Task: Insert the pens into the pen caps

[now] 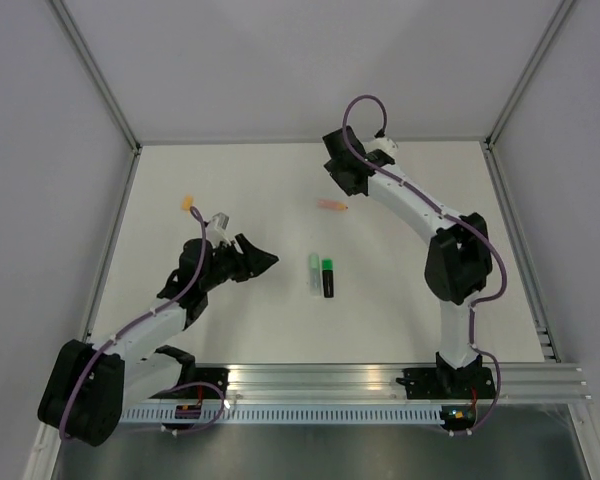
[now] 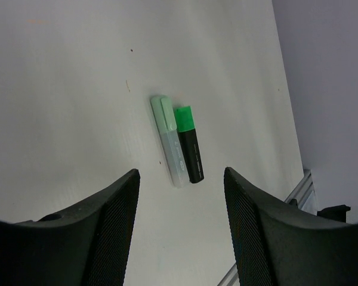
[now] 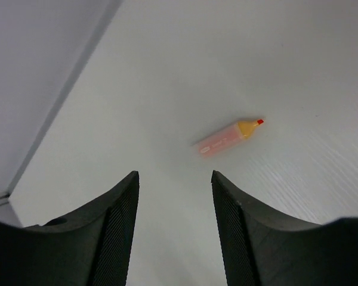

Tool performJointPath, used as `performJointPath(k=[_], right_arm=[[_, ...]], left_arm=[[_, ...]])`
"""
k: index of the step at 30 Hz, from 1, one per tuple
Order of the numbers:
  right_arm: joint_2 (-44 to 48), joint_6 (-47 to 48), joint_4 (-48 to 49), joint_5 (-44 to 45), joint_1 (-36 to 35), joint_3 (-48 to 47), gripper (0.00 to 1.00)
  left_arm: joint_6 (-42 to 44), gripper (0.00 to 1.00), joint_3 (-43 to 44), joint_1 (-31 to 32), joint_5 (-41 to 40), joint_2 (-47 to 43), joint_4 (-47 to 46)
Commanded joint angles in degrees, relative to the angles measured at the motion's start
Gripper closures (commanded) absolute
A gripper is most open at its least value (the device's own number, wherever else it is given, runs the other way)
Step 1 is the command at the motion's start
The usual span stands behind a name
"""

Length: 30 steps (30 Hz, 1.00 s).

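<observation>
Salmon stubby pen (image 3: pixel 222 140), tapered tip

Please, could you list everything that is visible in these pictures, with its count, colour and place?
salmon pen: one, salmon orange, no cap on, far middle of the table
mint pen: one, pale mint green, cap on, table centre
black pen: one, black with bright green cap on, close beside the mint pen, on its right
orange cap: one, orange, alone at the far left
table: one, white
left fingers: two, black, apart, nothing between, facing the two capped pens
right fingers: two, black, apart, nothing between, facing the salmon pen
</observation>
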State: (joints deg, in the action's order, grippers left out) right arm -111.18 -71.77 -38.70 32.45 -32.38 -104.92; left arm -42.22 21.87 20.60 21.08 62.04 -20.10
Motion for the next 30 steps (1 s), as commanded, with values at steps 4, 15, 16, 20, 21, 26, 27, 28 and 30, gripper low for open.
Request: performJointPath(k=[4, 15, 16, 20, 21, 26, 27, 28, 30], right_arm=[[-13.44, -11.02, -1.38, -13.64, 4.52, -6.24, 0.43], [-21.27, -15.07, 0.20, -17.06, 5.49, -8.10, 0.50], [-21.54, -15.16, 0.46, -18.81, 5.49, -8.36, 0.50], [-23.38, -16.21, -0.85, -19.96, 5.49, -9.68, 0.49], [-23.47, -16.47, -0.85, -20.31, 5.49, -9.77, 0.49], [-23.48, -19.45, -3.92, -21.64, 5.49, -10.39, 0.49], [-23.30, -21.20, -4.80, -20.68, 5.40, -10.48, 0.49], [-23.12, -21.92, -5.68, -20.32, 5.49, -10.39, 0.48], [-23.12, -23.59, -6.48, -19.97, 5.40, -10.39, 0.47]], left_arm=[[-2.87, 0.33, -4.46, -0.03, -6.30, -9.55, -5.31], [-3.93, 0.32, -5.17, 0.05, -5.09, -14.49, -4.86], [-4.01, 0.32, -5.26, 0.05, -5.00, -14.41, -4.86], [-4.28, 0.31, -5.26, 0.05, -4.82, -14.40, -4.86], [-4.19, 0.32, -5.26, 0.05, -4.73, -14.40, -4.86], [-4.28, 0.31, -4.99, 0.05, -3.86, -14.49, -4.95], [-4.45, 0.31, -4.99, 0.05, -3.77, -14.58, -4.95], [-4.45, 0.31, -4.99, 0.05, -3.59, -14.49, -4.95], [-4.54, 0.31, -4.99, 0.05, -3.50, -15.02, -4.86]])
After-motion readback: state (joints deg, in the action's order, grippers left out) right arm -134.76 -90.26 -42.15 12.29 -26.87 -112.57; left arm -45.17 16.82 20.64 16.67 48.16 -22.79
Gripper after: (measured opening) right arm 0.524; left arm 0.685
